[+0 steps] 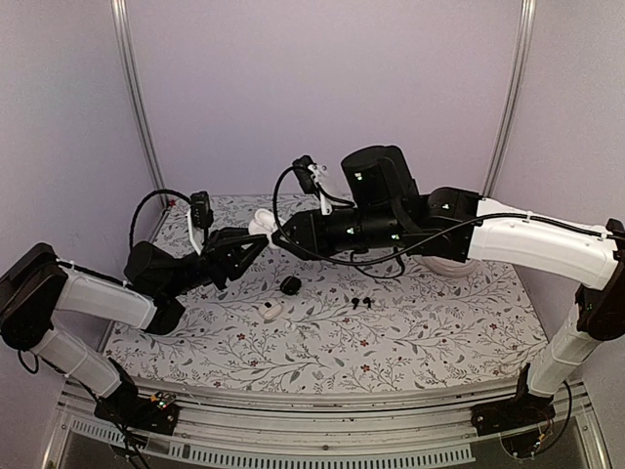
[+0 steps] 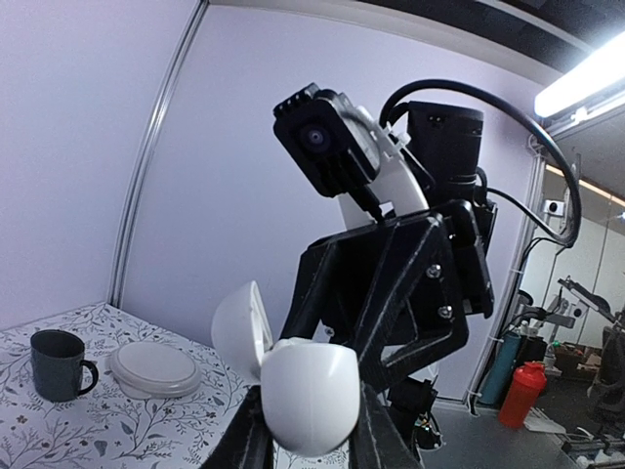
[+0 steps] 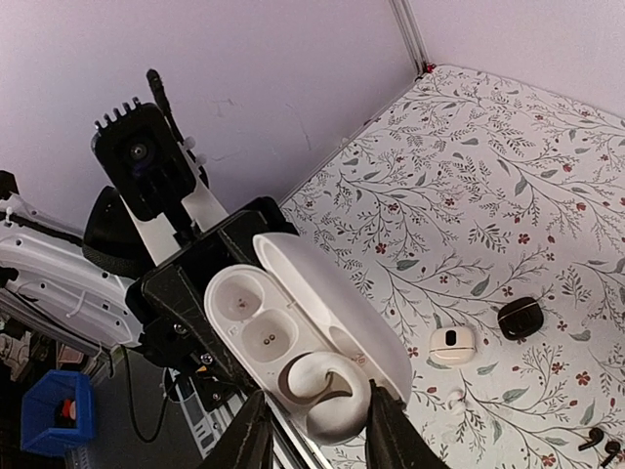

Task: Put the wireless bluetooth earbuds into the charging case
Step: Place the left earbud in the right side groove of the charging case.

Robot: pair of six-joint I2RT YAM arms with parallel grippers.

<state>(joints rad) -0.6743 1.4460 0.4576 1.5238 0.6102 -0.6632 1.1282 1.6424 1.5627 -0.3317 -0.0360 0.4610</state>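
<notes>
White pebble-shaped plastic charging case (image 3: 312, 278) clamped in left gripper (image 2: 311, 430); right gripper (image 3: 317, 403), jaws partly apart, flanks white hooked earbud (image 3: 337, 420), hold indeterminate; seat it squarely before withdrawing.

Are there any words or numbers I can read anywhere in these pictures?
None: no word, number or logo can be read in any view.
The white case: plain, nothing printed that shows.
The mug: plain.
The red bottle: too small and blurred to tell.
</notes>
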